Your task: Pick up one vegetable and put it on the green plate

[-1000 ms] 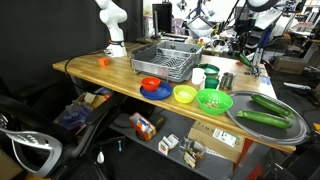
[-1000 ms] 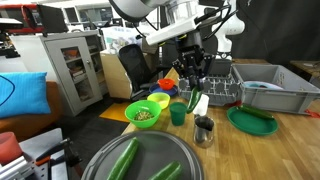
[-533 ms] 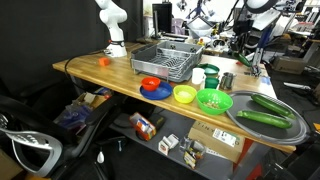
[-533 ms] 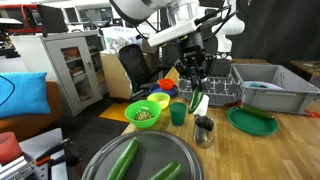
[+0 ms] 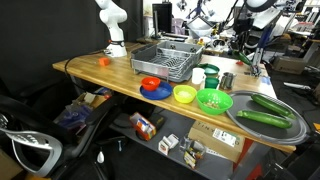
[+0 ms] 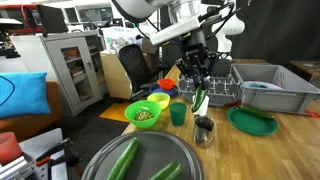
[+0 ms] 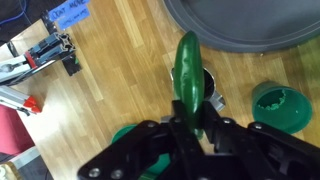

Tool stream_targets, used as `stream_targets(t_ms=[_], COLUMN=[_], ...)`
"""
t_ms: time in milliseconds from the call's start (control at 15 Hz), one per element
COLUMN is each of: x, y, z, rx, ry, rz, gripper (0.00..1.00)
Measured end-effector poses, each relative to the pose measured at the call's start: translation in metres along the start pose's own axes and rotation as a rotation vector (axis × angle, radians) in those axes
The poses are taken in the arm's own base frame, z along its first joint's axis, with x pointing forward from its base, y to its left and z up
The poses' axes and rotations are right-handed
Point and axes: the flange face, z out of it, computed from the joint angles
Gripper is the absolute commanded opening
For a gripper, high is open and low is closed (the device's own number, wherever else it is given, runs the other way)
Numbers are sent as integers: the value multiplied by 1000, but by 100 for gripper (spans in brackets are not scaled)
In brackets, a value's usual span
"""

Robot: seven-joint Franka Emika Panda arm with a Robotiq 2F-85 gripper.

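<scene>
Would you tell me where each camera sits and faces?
An exterior view: off the table's long edge, facing the dish rack; a white robot arm visible at the back left.
An exterior view: low by the grey tray, facing along the table; gripper holds a cucumber.
Wrist view: looks down past the gripper at the green cup.
Both exterior views share grey tray and lime bowl.

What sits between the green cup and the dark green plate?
A metal cup stands between the green cup and the green plate, in an exterior view.
</scene>
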Motion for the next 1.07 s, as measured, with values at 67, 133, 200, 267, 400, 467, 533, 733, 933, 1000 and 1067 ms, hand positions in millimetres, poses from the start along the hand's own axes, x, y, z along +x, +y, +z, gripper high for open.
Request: stream_targets(t_ms=[67,133,200,267,400,467,533,733,933,1000,1067], x=[3,8,15,22,43,53,64,95,126,136,145], y=[7,17,25,33,42,43,44,45,44,40,35], z=[-1,-2,-2,-2,3,9,16,41,58,63,67], rx=[-16,-38,-57,-73,-98,-108,-120,-175,-244,-263,-279], ry=[2,6,11,16,25,26,25,14,15,17,18], rz=[-18,-40,-70,-105,-193,-238,-284,-411,-514,-546,-576], gripper=[6,6,6,6,6,6,6,6,6,6,6])
